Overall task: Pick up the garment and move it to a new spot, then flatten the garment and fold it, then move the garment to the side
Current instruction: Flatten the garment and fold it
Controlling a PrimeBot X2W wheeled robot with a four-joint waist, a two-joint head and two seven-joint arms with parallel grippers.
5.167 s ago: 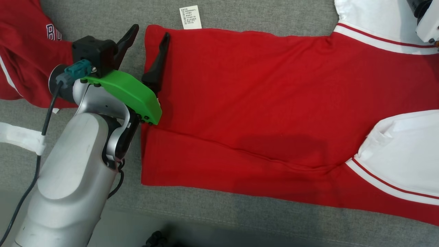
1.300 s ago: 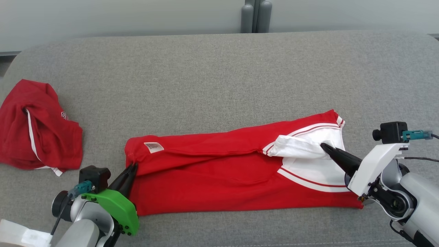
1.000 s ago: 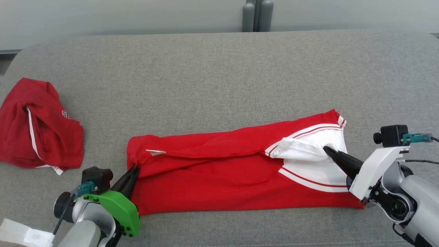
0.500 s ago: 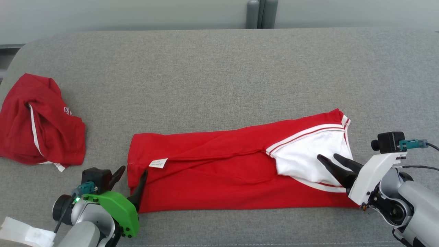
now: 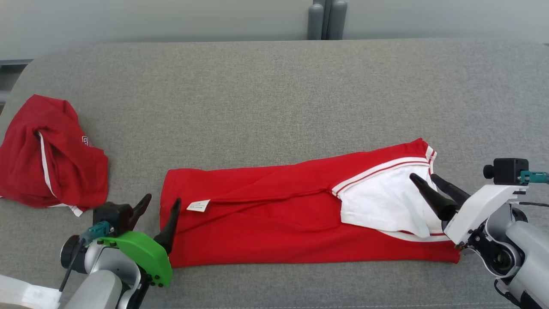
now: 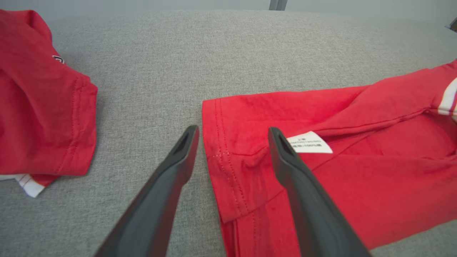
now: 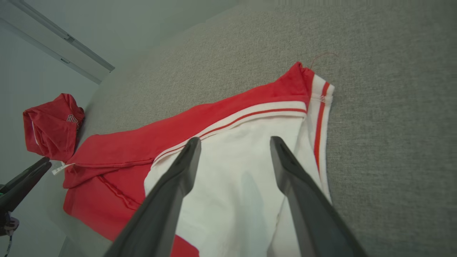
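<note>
The garment [image 5: 274, 214] lies folded lengthwise on my grey surface [image 5: 257, 107]; my left gripper [image 5: 161, 210] and right gripper [image 5: 424, 182] both gape, empty.

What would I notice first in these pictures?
The long red garment stretched across the middle of the gray cushion, white at its right end. The left gripper and right gripper are open at its two ends, and a crumpled red bundle lies far left.

Head view high over the whole garment [image 5: 266, 227]; wrist views low, close, at its opposite ends.
</note>
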